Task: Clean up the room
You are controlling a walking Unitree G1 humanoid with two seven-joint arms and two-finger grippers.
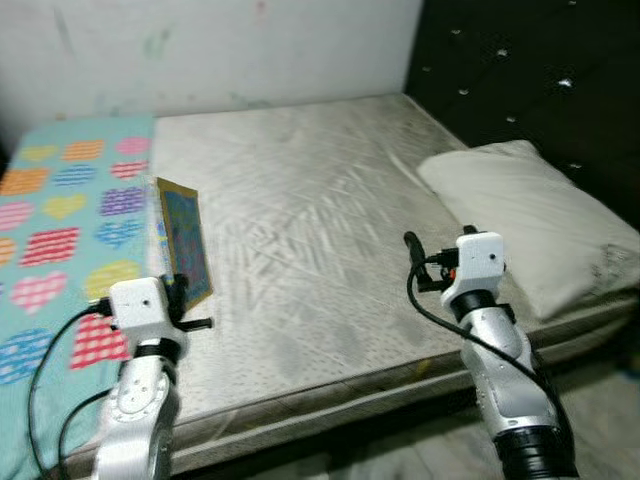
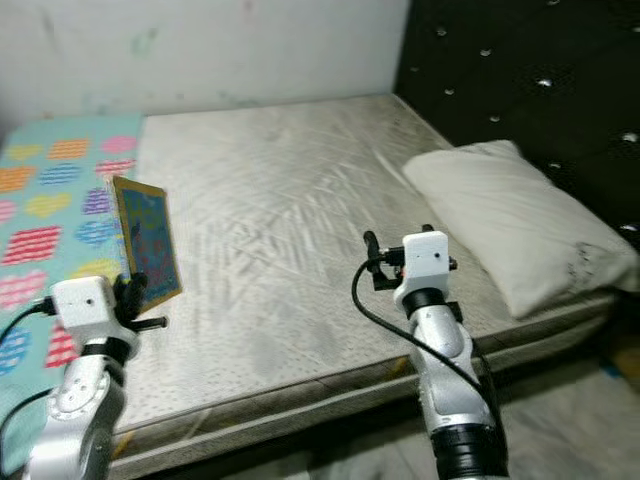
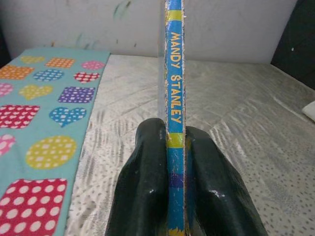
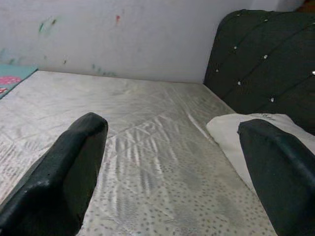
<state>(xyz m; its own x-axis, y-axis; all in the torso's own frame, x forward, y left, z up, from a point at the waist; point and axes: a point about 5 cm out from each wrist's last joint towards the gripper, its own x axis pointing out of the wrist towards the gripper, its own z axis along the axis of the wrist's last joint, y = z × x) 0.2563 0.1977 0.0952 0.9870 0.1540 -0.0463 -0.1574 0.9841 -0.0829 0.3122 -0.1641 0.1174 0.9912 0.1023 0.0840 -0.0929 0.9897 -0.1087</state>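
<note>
Left end effector [image 3: 174, 196] nearest the camera, low at the near edge of the bed [image 1: 300, 230]: both black fingers [image 3: 145, 187] pressed flat against the faces of a thin book [image 1: 185, 240], clamped tight at its lower end. Book held on edge, upright, above the seam where the heart-patterned blanket [image 1: 60, 230] meets the bare mattress. Long axis runs up and slightly away from the wrist; spine faces back toward the wrist camera, lettering "MANDY STANLEY" reading along it; blue cover with yellow border faces the robot's right. Handling, as judged: a slim children's picture book, light, fairly stiff along the spine but likely to flex or fan open if pinched at a free corner. Worn edges show on the spine. Glossy cover could slide in the pads, so a grip close to the spine, well in from the corner, looks safest; the present hold sits at the bottom end, leaving most of the length cantilevered above, so swinging it fast risks it pivoting. Right end effector [image 4: 172, 162] further over, hovering above the mattress with its fingers spread wide and nothing between them. Beyond it, a white pillow [image 1: 525, 225] lies against the dark tufted headboard [image 1: 520, 80]; stained white wall [image 1: 200, 50] at the far side.
</note>
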